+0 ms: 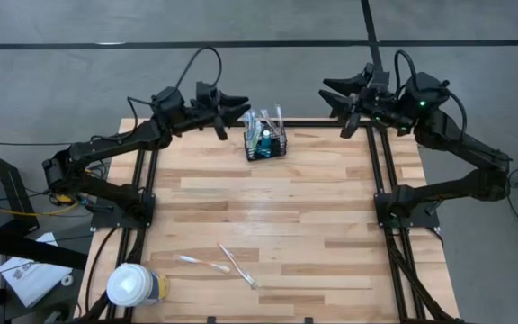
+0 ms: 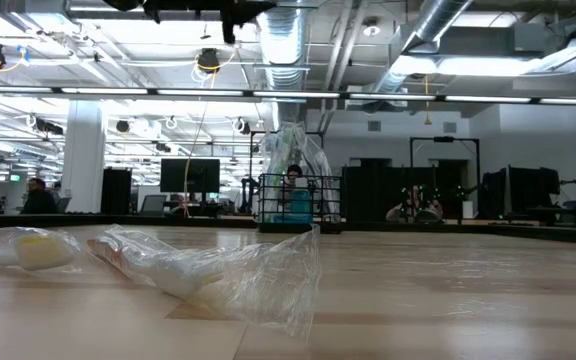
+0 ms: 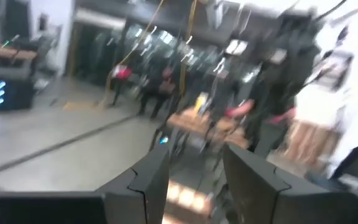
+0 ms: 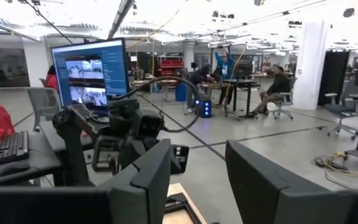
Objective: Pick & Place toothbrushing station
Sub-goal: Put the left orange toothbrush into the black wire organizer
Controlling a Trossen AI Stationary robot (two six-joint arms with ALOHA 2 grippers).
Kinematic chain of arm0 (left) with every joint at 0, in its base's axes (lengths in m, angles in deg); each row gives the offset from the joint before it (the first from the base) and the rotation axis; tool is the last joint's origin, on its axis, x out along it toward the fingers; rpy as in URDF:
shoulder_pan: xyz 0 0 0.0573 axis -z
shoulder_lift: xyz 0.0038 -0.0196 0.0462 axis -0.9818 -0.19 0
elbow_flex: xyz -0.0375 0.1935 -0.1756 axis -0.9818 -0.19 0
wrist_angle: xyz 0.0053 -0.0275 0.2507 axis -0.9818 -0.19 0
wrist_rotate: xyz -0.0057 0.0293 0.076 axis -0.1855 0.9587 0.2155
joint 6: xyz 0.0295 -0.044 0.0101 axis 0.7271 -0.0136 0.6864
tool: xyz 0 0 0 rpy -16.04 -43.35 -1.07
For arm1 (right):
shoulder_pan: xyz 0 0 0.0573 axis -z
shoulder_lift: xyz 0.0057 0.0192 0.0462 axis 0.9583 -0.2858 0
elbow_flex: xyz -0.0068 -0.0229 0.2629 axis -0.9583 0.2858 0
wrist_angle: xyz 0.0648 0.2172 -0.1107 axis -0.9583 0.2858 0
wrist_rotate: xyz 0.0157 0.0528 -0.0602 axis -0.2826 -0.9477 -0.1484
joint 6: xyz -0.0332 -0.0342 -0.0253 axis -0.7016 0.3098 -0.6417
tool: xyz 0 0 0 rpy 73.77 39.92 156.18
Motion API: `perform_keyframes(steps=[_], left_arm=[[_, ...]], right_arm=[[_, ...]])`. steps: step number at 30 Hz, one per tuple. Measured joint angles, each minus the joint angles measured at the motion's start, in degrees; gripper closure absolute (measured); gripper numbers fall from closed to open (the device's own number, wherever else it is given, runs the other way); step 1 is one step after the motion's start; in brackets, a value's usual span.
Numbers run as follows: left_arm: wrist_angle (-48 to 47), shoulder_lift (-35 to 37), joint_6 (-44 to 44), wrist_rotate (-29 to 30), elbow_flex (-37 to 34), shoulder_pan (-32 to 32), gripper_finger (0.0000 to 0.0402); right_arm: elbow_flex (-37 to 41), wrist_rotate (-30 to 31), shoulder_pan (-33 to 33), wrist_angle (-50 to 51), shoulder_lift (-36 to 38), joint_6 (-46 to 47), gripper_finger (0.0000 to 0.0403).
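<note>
The small black wire-mesh rectangular basket [image 1: 266, 144] sits upper centre on the pale wood-plank table [image 1: 313, 225]. Left gripper [image 1: 241, 112] and right gripper [image 1: 329, 97] hover raised near the middle of the table's far edge, fingers apart.

No text, label, brand, number or sign can be read in any view. The monitor [image 4: 89, 70] in the right wrist view shows windows whose contents are too small to make out, and the papers [image 1: 27, 274] beside the table in the high view carry print that stays illegible.
</note>
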Motion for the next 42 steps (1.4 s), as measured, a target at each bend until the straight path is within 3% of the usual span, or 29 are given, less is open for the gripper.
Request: perform_keyframes(steps=[4, 9, 14, 20, 23, 32, 37, 42], left_arm=[[7.9, 0.1, -1.2, -3.9, 0.0, 0.2, 0.0257], [4.9, 3.5, -2.4, -5.0, 0.0, 1.8, 0.0259], [-21.4, 10.3, 3.1, -5.1, 0.1, 2.1, 0.0274], [-55.6, 16.4, 3.4, -4.9, 0.1, 4.3, 0.0294], [-66.3, 17.1, 3.0, -5.0, -1.5, 8.3, 0.0296], [-65.0, 15.6, -5.8, -5.0, -12.8, 31.0, 0.0251], [-56.6, 10.8, -7.9, -0.7, -17.7, 44.6, 0.0225], [-46.4, 2.5, -10.8, 1.2, -20.0, 51.5, 0.0210]], right_arm=[[-0.3, -3.6, 0.0, 0.3, 0.1, 0.5, 0.0255], [-0.2, -10.4, -1.3, 7.3, -1.4, 5.4, 0.0260], [0.3, -10.5, -6.1, 16.9, -7.1, 6.1, 0.0270], [0.1, -10.7, -9.5, 13.5, -12.0, 6.3, 0.0260], [0.1, -10.7, -9.5, 9.9, -13.2, 7.0, 0.0253], [0.1, -10.4, -8.5, 8.3, -12.0, 10.2, 0.0248], [0.1, -10.4, -8.5, 8.3, -11.2, 10.2, 0.0252], [0.1, -10.4, -8.5, 8.6, -10.9, 10.4, 0.0250]])
